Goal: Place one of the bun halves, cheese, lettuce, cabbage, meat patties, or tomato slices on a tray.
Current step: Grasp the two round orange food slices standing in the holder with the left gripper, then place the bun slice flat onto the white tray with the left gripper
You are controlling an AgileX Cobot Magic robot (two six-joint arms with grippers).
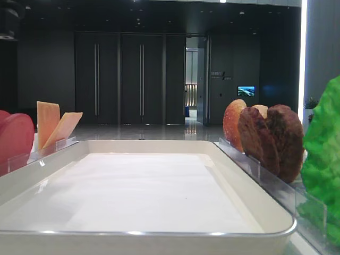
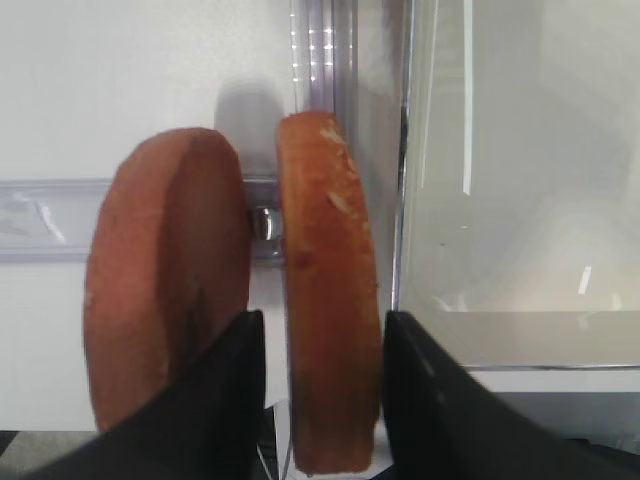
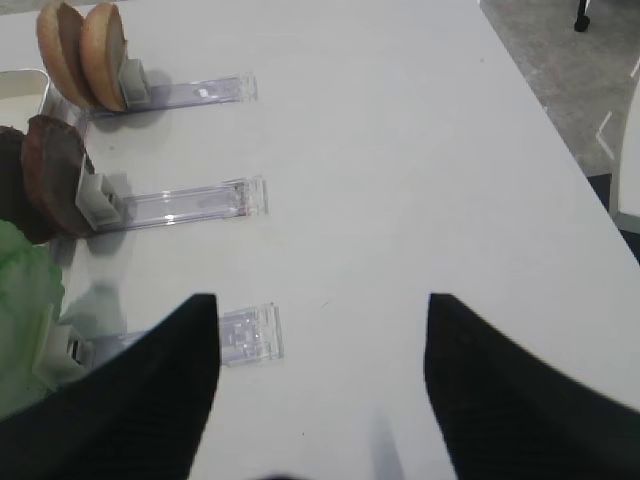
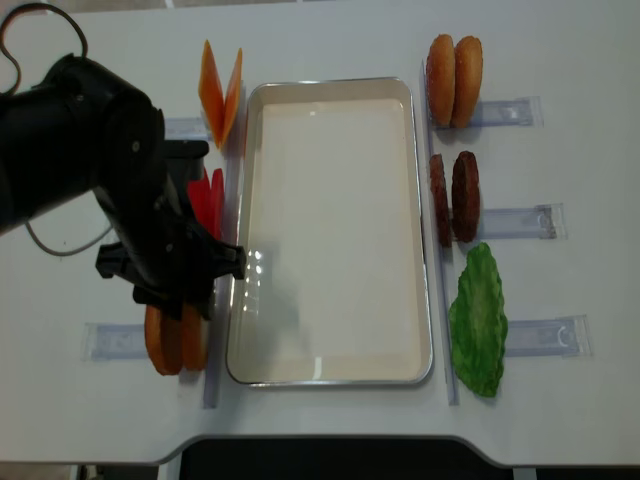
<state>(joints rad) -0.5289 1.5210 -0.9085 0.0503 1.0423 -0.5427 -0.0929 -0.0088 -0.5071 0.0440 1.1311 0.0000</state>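
The tray (image 4: 330, 110) lies bare in the middle of the table (image 4: 560, 40): only its white paper liner shows inside the glossy raised rim, so nothing has been placed yet and the whole of the delivery is left to do. I judge myself at the pick-up step.

My left pincer (image 2: 322, 345) straddles one of the bun halves (image 2: 328, 290), the one nearest the tray's edge. Its dark fingers (image 2: 232, 390) stand on either side of that disc, close against it, but I cannot tell whether they are already pressing on it or just about to. The bun stands on edge in a clear plastic holder (image 2: 40, 220), its twin (image 2: 165, 290) just beside it on the far side from the tray. Both are thick, round discs with a matte orange-brown skin; the one between my fingers has a few pale flecks on its rim.

My right pincer (image 3: 320, 340) hangs spread wide over bare table, grasping nothing, near the clear holder strips (image 3: 190, 205) on that side.

The other stock waits untouched: thin, stiff orange cheese slices (image 4: 220, 85) leaning in a V, smooth red tomato slices (image 4: 207, 200), two more bun halves (image 4: 455, 68), rough dark meat patties (image 4: 455, 197), and bumpy bright-green lettuce (image 4: 478, 320).

What remains, as I judge it, is to lift the bun and set it on the liner.
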